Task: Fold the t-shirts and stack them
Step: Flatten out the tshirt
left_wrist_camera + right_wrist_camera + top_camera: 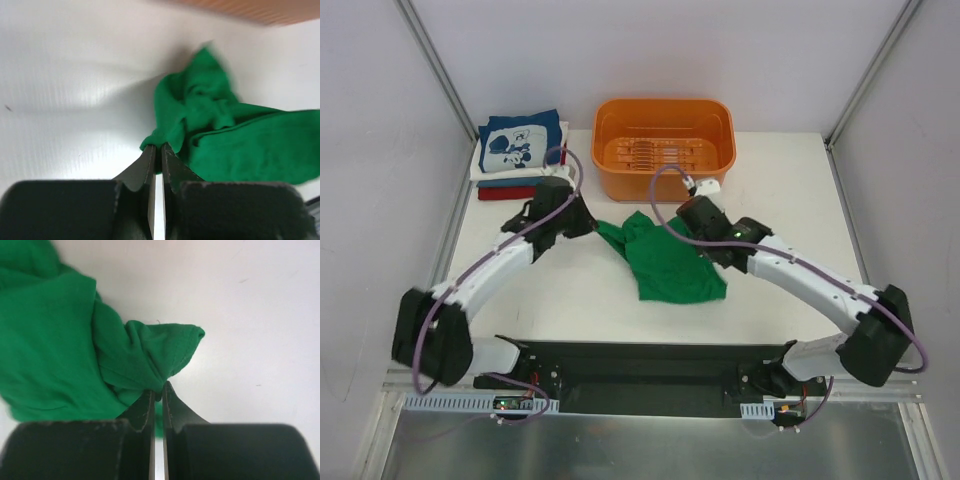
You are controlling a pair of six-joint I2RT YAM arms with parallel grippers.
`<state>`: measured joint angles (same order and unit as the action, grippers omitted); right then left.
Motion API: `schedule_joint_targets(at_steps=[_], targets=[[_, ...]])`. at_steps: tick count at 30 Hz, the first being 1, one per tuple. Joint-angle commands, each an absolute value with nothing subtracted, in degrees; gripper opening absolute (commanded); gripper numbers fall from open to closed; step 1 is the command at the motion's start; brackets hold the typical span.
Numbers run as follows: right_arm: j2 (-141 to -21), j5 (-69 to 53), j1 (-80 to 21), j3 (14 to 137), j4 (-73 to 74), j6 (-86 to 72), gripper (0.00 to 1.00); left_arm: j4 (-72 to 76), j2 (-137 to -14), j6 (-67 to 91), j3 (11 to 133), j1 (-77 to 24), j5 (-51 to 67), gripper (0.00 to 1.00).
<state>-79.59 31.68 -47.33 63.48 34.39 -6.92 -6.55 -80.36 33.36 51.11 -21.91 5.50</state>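
A plain bright green t-shirt (668, 258) lies crumpled on the white table, mid-way between my two arms. My left gripper (590, 226) is shut on its left edge; the left wrist view shows green cloth (210, 130) pinched at the fingertips (158, 149). My right gripper (682, 222) is shut on the shirt's upper right part; the right wrist view shows a bunched fold (150, 355) pinched at the fingertips (159, 390). A stack of folded t-shirts (520, 150) sits at the back left, navy with white cartoon print on top, white and red beneath.
An orange plastic tub (664, 145) stands at the back centre, just behind the green shirt. Metal frame posts rise at the back corners.
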Motion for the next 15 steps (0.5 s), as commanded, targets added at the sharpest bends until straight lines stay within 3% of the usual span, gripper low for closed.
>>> schedule_joint_targets(at_steps=[1,4,11,15], targets=[[-68.8,44.0,-46.9,77.3,43.0,-0.7,0.01,-8.2,-59.5,27.8,58.3,-21.7,2.3,0.00],[-62.0,42.7,-46.9,83.7,40.7,6.1,0.01,-9.0,-49.8,25.3,62.8,-21.7,1.4,0.00],[-51.8,24.1,-47.0,96.6,37.4,15.4,0.02,-9.3,-38.6,23.7,74.2,-21.7,8.0,0.00],[-48.1,24.5,-46.9,100.8,38.1,17.7,0.04,-10.9,-33.4,21.8,78.1,-21.7,4.7,0.00]])
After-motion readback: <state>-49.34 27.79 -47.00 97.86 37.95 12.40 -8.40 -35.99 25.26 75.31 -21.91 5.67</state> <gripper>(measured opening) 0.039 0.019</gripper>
